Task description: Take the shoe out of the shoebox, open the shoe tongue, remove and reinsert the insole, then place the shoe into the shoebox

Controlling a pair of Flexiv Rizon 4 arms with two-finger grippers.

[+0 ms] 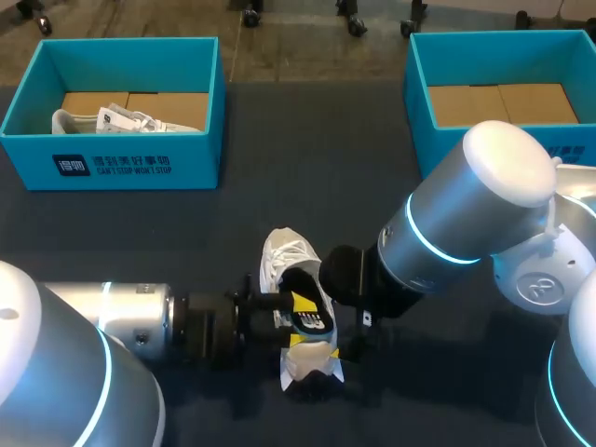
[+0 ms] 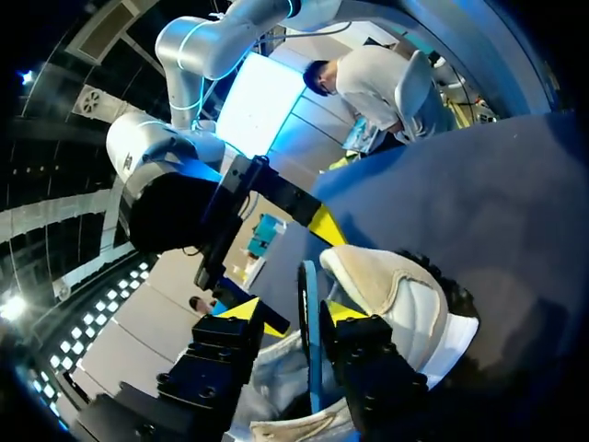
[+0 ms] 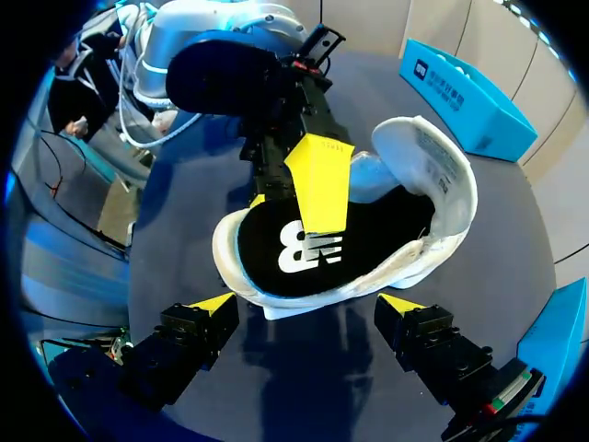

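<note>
White shoe [image 3: 433, 175] sits with its insole between the left tool's part-open fingers, just ahead of the released right tool [image 3: 308, 304].

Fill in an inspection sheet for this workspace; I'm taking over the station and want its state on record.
Surface: dark table, no marks seen.
Job's things: white shoe at the table's middle, black insole inside it; left shoebox holds a second white shoe; right shoebox holds no shoe.
Clutter: nothing seen.
Grippers: left gripper at the insole in the shoe's opening, grip unclear; right gripper open over the shoe, not touching it.
Cables: nothing seen on the table.
Surroundings: nothing seen reaching over the table.
</note>
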